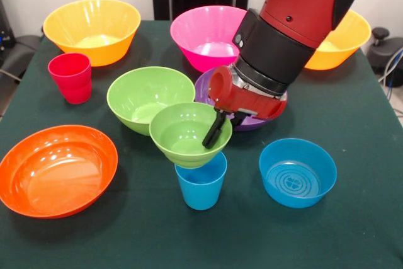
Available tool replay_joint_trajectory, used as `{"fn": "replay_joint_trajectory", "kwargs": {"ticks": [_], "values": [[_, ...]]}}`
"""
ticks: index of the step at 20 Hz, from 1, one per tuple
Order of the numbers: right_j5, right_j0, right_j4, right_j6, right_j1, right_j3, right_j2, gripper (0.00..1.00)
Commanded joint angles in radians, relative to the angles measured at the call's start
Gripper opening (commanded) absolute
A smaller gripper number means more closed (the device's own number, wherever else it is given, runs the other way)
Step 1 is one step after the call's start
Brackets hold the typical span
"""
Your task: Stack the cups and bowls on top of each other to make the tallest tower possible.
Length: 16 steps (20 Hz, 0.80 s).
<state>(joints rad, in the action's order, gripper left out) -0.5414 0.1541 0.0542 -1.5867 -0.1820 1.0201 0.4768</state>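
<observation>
Here the arm (296, 23) enters from 1 o'clock and its gripper (217, 127) reaches into a small green bowl (186, 133) near the table's centre. One black finger (213, 131) lies inside the bowl against its right wall; the gripper is clamped on the rim. The small green bowl is held tilted above a sky-blue cup (201, 184) at 6 o'clock. A larger lime bowl (145, 96) touches it at 10 o'clock. A purple bowl (252, 118) lies partly hidden beneath the wrist. On the green table (352, 231), a red cup (70, 77) stands at 9 o'clock, an orange bowl (53, 168) at 8, a blue bowl (297, 171) at 4, a pink bowl (204, 36) at 12, and yellow bowls at 11 (91, 29) and 2 (343, 42).
</observation>
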Motion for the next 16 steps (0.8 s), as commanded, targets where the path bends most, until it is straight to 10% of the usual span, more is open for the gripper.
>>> {"fn": "replay_joint_trajectory", "kwargs": {"ticks": [1, 16], "values": [[0.019, 0.024, -0.017, -0.156, 0.044, 0.066, -0.143, 0.0], [0.018, 0.015, -0.012, -0.152, 0.048, 0.059, -0.168, 0.0]]}}
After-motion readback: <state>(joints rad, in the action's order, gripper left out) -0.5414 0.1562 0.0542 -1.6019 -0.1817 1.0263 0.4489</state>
